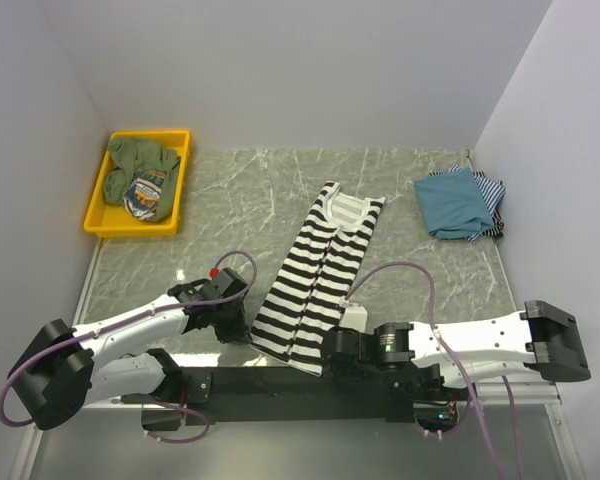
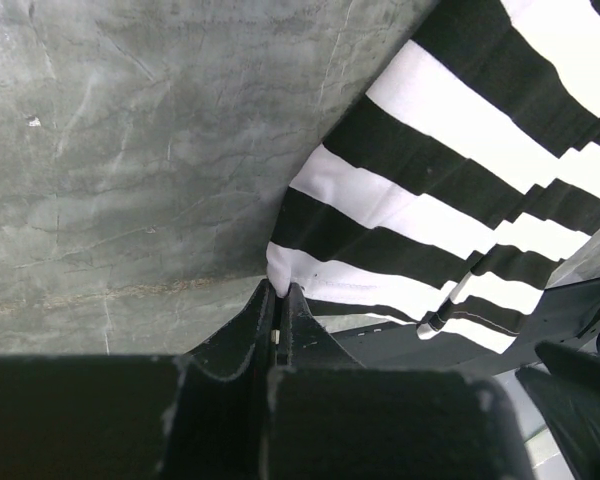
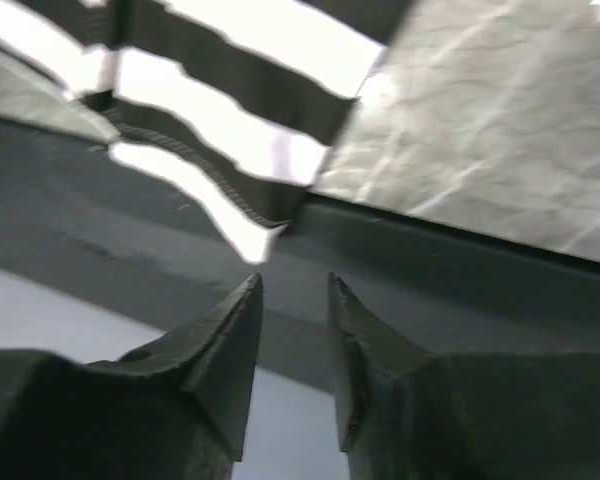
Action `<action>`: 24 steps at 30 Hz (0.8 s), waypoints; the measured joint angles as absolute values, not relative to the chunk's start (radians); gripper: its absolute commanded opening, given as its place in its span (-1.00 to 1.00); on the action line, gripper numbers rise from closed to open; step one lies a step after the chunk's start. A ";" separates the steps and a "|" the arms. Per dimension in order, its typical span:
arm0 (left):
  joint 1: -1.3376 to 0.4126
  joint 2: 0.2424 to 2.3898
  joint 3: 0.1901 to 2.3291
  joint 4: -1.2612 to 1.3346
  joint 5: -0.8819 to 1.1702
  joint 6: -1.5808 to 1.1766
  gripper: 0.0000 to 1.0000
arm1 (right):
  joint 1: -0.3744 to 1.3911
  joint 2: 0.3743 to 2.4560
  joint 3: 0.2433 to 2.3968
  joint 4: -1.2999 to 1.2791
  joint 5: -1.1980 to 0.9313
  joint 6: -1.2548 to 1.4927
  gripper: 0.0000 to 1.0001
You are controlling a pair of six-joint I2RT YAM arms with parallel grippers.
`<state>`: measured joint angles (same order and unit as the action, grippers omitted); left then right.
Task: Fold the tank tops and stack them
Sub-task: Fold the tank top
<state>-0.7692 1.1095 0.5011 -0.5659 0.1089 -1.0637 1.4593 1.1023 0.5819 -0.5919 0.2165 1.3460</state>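
Note:
The black-and-white striped tank top (image 1: 320, 270) lies flat and lengthwise in the middle of the table, its hem toward the arms. My left gripper (image 1: 238, 330) is shut on the hem's left corner; in the left wrist view white cloth (image 2: 310, 270) is pinched between the closed fingertips of the left gripper (image 2: 280, 287). My right gripper (image 1: 325, 352) stands at the hem's right corner. In the right wrist view the right gripper (image 3: 294, 280) is open with nothing between its fingers, and the tank top's corner (image 3: 245, 238) hangs just ahead of them. A folded teal-blue tank top (image 1: 450, 205) rests on a thin-striped one (image 1: 492, 192) at the back right.
A yellow tray (image 1: 98, 205) holding green cloth (image 1: 145, 170) stands at the back left. The arms' black base plate (image 1: 280, 385) runs along the near edge, under the tank top's hem. White walls close in the table on the left, back and right.

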 measured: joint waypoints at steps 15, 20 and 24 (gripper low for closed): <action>-0.769 1.110 0.501 -0.566 0.108 -1.064 -0.99 | 1.442 1.254 0.604 -0.561 0.251 1.345 -0.23; -0.769 1.108 0.501 -0.566 0.108 -1.064 -0.99 | 1.442 1.255 0.628 -0.570 0.267 1.340 -0.23; -0.769 1.095 0.501 -0.567 0.108 -1.064 -0.99 | 1.442 1.256 0.659 -0.592 0.281 1.336 -0.23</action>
